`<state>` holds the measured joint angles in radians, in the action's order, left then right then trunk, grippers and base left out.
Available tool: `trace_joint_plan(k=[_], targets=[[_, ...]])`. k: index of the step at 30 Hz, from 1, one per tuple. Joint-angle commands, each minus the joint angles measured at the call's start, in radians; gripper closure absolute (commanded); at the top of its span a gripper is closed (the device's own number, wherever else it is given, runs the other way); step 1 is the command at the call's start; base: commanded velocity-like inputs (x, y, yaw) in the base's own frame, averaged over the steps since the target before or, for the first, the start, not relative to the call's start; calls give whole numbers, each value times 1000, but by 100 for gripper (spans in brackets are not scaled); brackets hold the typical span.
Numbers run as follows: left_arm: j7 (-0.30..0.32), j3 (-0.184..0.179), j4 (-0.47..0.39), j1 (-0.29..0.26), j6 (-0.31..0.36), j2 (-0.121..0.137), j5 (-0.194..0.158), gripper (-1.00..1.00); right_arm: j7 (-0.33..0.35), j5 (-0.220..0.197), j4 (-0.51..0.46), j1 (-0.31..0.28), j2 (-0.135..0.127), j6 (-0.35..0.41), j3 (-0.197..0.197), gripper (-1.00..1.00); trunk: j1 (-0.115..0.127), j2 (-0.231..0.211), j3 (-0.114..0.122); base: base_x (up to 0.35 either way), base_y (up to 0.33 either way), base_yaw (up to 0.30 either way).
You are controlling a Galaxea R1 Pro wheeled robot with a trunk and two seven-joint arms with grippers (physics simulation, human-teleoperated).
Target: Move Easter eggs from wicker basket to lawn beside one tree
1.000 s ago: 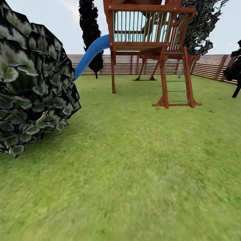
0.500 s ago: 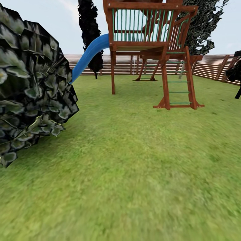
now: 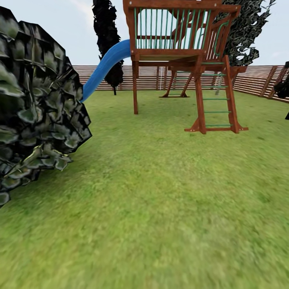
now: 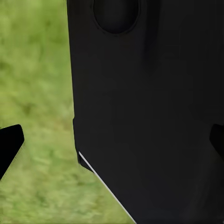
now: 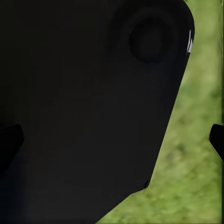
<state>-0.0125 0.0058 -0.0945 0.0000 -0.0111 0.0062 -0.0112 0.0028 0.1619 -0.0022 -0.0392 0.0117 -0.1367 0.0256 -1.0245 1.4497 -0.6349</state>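
Head view, robot in transit across the garden. We see the lawn [image 3: 160, 208] as the largest element, running from the foreground to the brown slatted fence [image 3: 257, 80]. Over the last second the whole picture has slid: the big leafy mass [image 3: 36, 112] has drifted toward the left edge and the wooden play tower [image 3: 180, 64] with its blue slide [image 3: 105, 66] has come slightly nearer and to the right. We read this as the camera moving with the base, not as any object moving.

For the task, this means the robot is still travelling. Neither the wicker basket nor the three Easter eggs appear in any current picture, so we cannot place them relative to either pincer. No pale trunk is visible under the leafy mass, so we cannot say whether it is a suitable tree or a bush. A thin dark tree [image 3: 107, 40] stands by the fence.

In each wrist view a dark body panel of the robot lies close ahead of the pincer, with blurred grass beyond. Dark tips [image 4: 10, 145] [image 5: 216, 137] show at both sides of each frame, probably the fingers set apart with nothing between them, though the view is poor; we judge both pincers spread and empty.
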Motion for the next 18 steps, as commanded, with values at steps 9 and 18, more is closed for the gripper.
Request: trace_joint_plan(k=[9,18], targets=[[-1,-1,-1,0,-1,0,-1,-100,0,3,1,0,0,-7,1,-100,-1,0,-1,322,0,0],[-1,-1,-1,0,-2,0,-1,-100,0,10,0,0,0,-10,2,-100,-1,0,-1,322,0,0]])
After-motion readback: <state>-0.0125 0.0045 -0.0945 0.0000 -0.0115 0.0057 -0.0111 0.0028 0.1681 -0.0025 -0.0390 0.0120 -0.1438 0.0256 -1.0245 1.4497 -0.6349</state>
